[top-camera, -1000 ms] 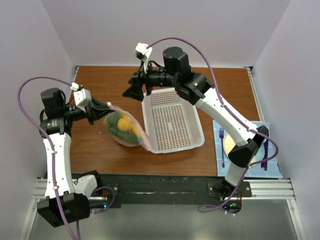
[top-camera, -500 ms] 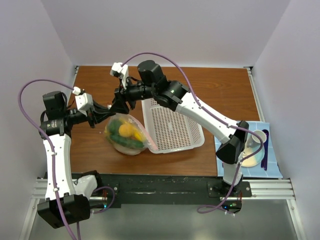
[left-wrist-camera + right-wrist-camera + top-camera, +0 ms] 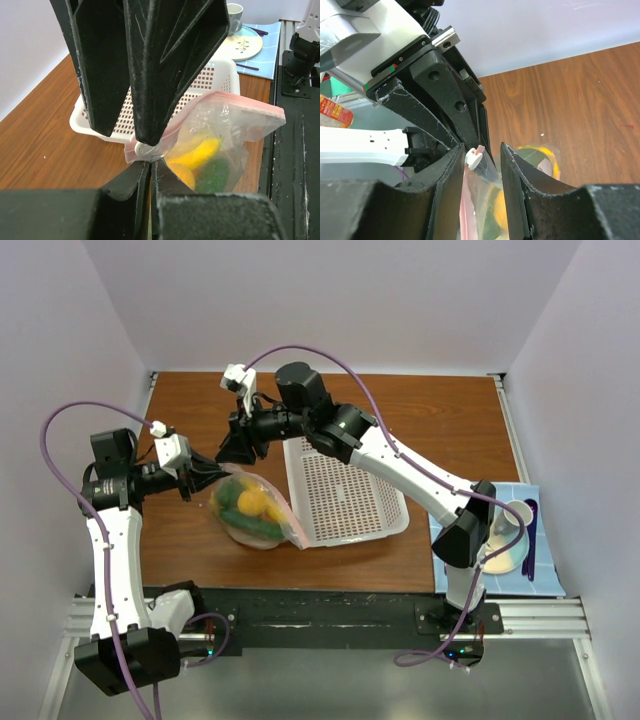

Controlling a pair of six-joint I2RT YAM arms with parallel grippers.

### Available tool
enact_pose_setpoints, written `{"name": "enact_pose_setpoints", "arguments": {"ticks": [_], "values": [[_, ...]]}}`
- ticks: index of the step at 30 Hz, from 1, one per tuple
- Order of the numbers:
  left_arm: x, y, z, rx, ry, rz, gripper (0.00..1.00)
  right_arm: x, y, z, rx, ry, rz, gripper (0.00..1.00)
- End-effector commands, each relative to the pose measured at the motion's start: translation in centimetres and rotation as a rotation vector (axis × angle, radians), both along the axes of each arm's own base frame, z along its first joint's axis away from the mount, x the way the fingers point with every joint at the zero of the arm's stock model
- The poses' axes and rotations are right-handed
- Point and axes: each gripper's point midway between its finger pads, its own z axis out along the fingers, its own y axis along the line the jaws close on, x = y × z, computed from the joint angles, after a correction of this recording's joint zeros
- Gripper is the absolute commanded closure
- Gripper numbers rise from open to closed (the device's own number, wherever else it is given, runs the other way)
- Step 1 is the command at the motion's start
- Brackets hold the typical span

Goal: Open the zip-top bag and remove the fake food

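Observation:
The zip-top bag (image 3: 262,512) lies on the table left of the basket, with the fake food inside: yellow pieces (image 3: 252,500) and green pieces (image 3: 240,521). My left gripper (image 3: 214,473) is shut on the bag's upper left corner; in the left wrist view (image 3: 150,164) the jaws meet on the pink zip strip (image 3: 235,102). My right gripper (image 3: 229,453) is open and straddles the same corner. In the right wrist view (image 3: 481,159) the white zip slider (image 3: 473,158) sits between its fingers, close to the left one. The food shows through the plastic (image 3: 200,152).
A white perforated basket (image 3: 345,480) stands right of the bag, touching it. A cream plate (image 3: 497,556), a white cup (image 3: 514,514) and cutlery lie on a blue mat (image 3: 548,570) at the right edge. The two grippers are almost touching.
My right arm swung left from over the basket to the bag's corner held by my left gripper, then stayed there. The bag and the left gripper shifted slightly.

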Motion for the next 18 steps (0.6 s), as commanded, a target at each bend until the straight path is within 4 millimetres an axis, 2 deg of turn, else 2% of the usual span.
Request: {"name": "enact_pose_setpoints", "arguments": {"ticks": [1, 4, 6, 7, 12, 14, 18], "values": [[-0.15, -0.26, 0.75, 0.004, -0.051, -0.025, 0.93, -0.66, -0.03, 1.15, 0.038, 0.007, 0.02, 0.59], [-0.11, -0.24, 0.72, 0.004, -0.052, -0.026, 0.93, -0.75, 0.03, 1.05, 0.036, 0.015, 0.02, 0.57], [-0.1, -0.27, 0.7, 0.004, -0.05, -0.027, 0.93, -0.73, 0.05, 0.69, 0.026, 0.024, 0.019, 0.49], [-0.05, -0.23, 0.68, 0.004, -0.05, -0.026, 0.93, -0.85, 0.07, 0.48, 0.023, 0.027, 0.022, 0.48], [-0.03, -0.19, 0.68, 0.008, -0.052, -0.023, 0.93, -0.95, 0.04, 0.53, 0.032, 0.026, 0.02, 0.54], [-0.02, -0.19, 0.83, 0.009, -0.055, -0.023, 0.93, -0.8, 0.03, 0.38, 0.029, 0.028, 0.015, 0.6], [0.01, -0.17, 0.96, 0.01, -0.055, -0.022, 0.93, -0.51, -0.18, 0.49, 0.025, 0.025, -0.011, 0.65]]}}
